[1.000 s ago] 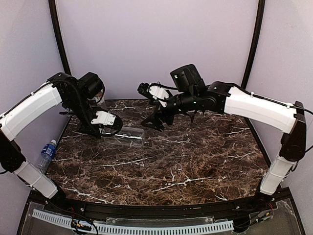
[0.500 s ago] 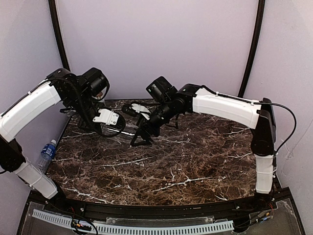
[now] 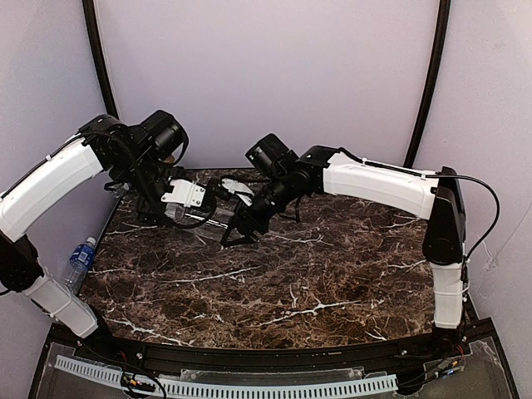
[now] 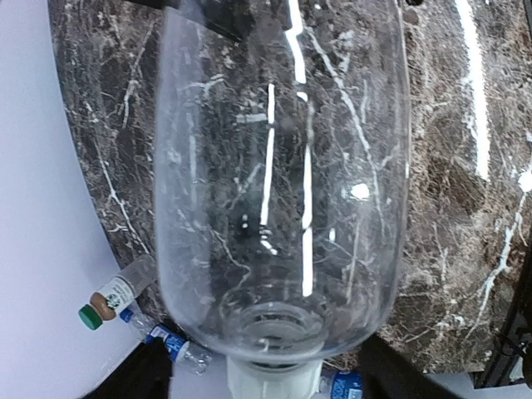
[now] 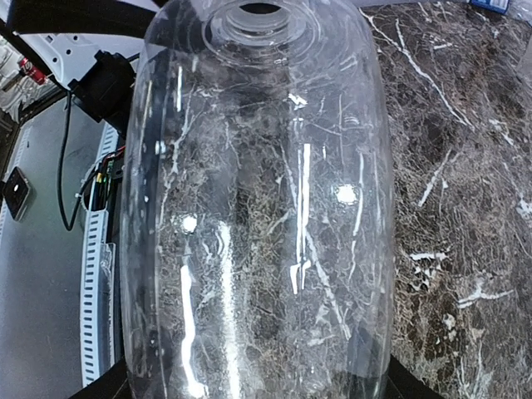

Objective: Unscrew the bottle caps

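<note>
So the clear unlabelled bottle (image 5: pixel 258 208) hangs between both pincers. The right gripper (image 5: pixel 253 387) hugs its base end, jaws snug on either side. The left gripper (image 4: pixel 270 371) straddles the white cap (image 4: pixel 270 386) end, jaws opening.

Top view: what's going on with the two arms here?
Both arms meet left of the table's centre around the clear unlabelled bottle. The left claw is opening around its white-capped end; the right claw straddles the body, grip unclear. The cap is on. A blue-labelled bottle lies untouched by the left edge.
</note>
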You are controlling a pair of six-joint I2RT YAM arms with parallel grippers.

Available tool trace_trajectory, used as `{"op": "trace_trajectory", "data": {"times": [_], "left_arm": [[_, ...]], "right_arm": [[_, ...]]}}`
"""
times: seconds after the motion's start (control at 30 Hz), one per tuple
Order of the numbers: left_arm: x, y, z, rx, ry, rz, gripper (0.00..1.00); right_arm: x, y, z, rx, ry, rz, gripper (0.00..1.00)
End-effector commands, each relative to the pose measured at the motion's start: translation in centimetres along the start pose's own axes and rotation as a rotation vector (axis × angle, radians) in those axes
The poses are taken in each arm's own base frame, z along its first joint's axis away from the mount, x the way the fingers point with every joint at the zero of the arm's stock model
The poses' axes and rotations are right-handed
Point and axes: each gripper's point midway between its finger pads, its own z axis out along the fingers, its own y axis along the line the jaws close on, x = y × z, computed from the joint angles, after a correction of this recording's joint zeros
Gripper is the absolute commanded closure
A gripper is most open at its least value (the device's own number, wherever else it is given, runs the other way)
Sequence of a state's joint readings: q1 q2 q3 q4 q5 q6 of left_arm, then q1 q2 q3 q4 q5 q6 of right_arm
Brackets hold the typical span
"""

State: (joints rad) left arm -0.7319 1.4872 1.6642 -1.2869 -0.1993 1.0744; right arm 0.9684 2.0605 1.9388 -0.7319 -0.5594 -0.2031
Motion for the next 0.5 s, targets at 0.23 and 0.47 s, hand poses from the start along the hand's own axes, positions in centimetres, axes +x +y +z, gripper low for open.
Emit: {"op": "trace_trajectory", "data": {"times": [0.23, 0.47], "left_arm": [[-1.0, 10.9, -12.0, -0.557, -0.324, -0.449, 0.01], [-6.2, 9.3, -18.6, -0.283, -0.89, -0.761, 0.01]], "right_arm": [[-7.6, -2.8, -7.9, 0.353, -0.472, 0.088, 0.57], [-12.4, 0.5, -13.7, 0.38, -0.941, 0.059, 0.6]]}}
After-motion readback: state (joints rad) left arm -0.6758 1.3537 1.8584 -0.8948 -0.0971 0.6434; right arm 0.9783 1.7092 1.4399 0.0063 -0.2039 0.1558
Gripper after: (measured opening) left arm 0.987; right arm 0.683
